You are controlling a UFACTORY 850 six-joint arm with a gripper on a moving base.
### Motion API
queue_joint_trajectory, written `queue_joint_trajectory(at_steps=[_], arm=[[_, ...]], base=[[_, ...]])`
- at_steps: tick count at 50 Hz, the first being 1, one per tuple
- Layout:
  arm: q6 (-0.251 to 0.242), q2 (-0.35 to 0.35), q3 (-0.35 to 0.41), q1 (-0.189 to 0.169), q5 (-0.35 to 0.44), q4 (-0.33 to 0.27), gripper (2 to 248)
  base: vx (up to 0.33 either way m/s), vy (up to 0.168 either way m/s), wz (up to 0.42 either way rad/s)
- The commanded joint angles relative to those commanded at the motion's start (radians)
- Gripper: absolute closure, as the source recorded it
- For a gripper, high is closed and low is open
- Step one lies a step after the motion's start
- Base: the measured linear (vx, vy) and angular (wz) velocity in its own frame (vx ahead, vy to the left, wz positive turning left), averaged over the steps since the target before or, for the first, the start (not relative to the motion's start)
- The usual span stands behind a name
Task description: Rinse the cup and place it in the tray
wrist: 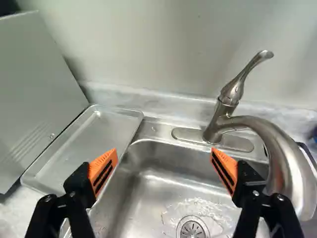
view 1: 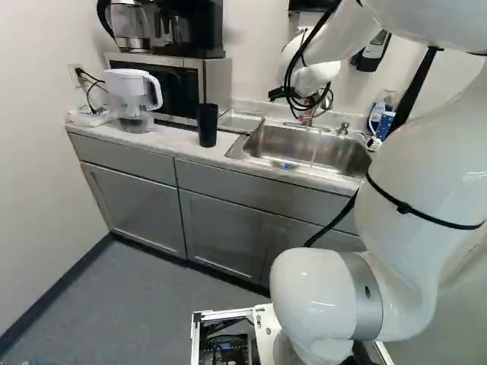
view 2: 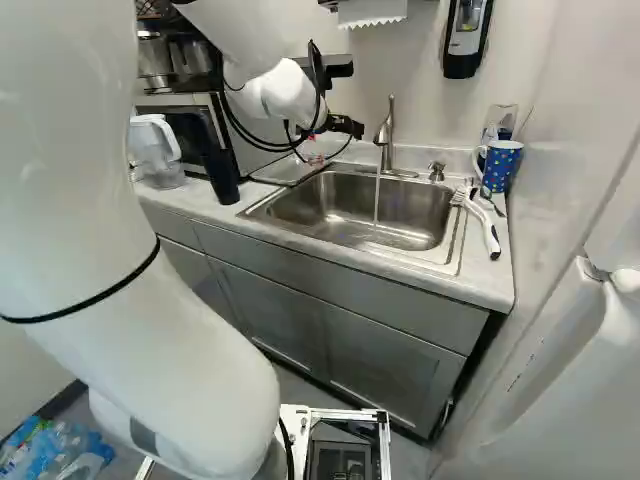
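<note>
Kitchen counter (view 1: 160,139); from the sink (view 2: 340,208), twelve o'clock is taken as toward the wall. The sink is set into the counter, with cabinets (view 1: 137,201) placed below. The faucet (view 2: 386,137) is mounted at twelve o'clock, behind the basin, and the drain (wrist: 193,230) is set in the basin floor. The pump (view 2: 437,171) is found at one o'clock, the mug (view 2: 500,167) at two, the brush (view 2: 485,225) at three. The cup (view 1: 207,125) is stood at nine, on the counter. At ten, the tray (wrist: 94,139) is laid between sink and microwave (view 1: 215,80). The jug (view 1: 129,23) and coffee maker (view 1: 190,26) are set on the microwave. Beyond the cup, toward nine, the pitcher (view 1: 129,90) is placed before the microwave.
</note>
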Motion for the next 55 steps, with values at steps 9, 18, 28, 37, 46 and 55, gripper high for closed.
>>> queue_joint_trajectory(at_steps=[9,18,28,37,46,55], arm=[[0.0,0.001,0.001,0.0,-0.059,0.0,3],[0.0,0.015,0.015,-0.002,-0.12,0.0,3],[0.0,0.042,0.042,-0.014,-0.187,0.0,3],[0.0,0.065,0.064,-0.033,-0.247,0.0,3],[0.0,0.084,0.083,-0.055,-0.308,0.0,3],[0.0,0.1,0.098,-0.08,-0.322,0.0,3]], base=[[0.0,0.0,0.0],[0.0,0.0,0.0],[0.0,0.0,0.0],[0.0,0.0,0.0],[0.0,0.0,0.0],[0.0,0.0,0.0]])
